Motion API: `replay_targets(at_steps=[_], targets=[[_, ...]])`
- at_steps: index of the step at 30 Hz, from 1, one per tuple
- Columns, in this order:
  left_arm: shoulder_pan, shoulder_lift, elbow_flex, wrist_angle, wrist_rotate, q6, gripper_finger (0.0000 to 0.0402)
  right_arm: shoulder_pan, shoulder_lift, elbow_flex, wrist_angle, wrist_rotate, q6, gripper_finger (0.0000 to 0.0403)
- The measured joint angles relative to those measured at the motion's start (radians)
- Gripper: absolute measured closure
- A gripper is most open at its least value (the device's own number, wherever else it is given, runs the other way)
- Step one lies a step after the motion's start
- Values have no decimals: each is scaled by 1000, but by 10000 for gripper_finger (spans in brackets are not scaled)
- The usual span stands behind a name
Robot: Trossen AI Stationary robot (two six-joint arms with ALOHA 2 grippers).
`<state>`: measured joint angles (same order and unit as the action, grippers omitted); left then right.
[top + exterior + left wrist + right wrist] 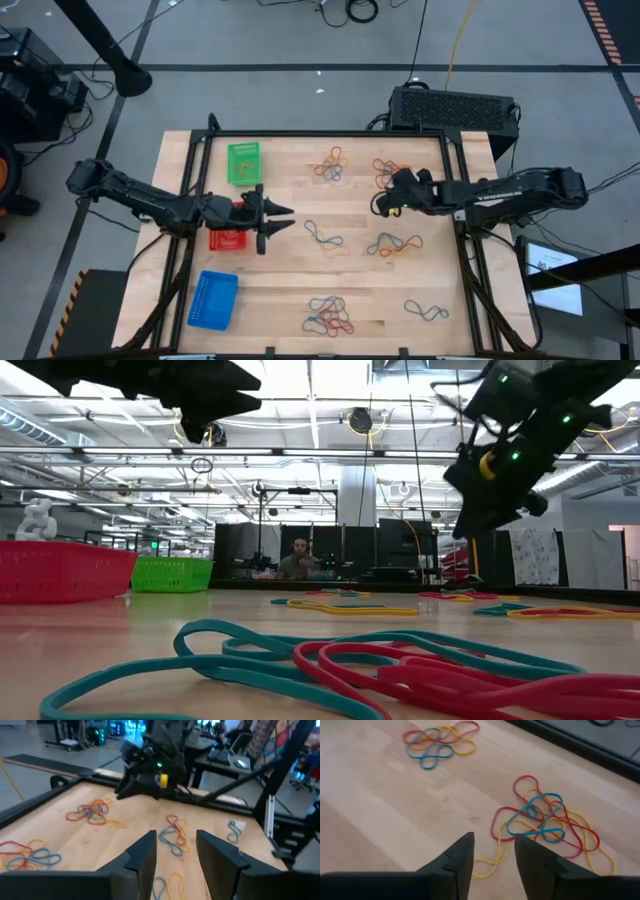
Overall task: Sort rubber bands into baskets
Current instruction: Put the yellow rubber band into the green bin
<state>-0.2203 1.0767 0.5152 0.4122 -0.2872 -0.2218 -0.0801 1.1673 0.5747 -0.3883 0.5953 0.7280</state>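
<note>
Wooden table (pixel 300 290) lies bare between band clusters (pixel 331 166)

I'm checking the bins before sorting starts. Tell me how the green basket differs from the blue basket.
The green basket lies at the table's far side; the blue basket lies at the near side. The green basket sits square to the table edge; the blue basket is turned slightly askew. The red basket sits between them. Both are rectangular mesh trays left of the rubber bands.
</note>
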Motion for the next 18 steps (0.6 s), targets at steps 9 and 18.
replay_targets(at_steps=[9, 18], targets=[[-3, 0, 0, -37, 50, -6, 258, -84, 178, 0, 111, -78, -13, 251], [-4, 0, 0, -60, 51, -8, 258, -151, 279, 0, 140, -92, -3, 252]])
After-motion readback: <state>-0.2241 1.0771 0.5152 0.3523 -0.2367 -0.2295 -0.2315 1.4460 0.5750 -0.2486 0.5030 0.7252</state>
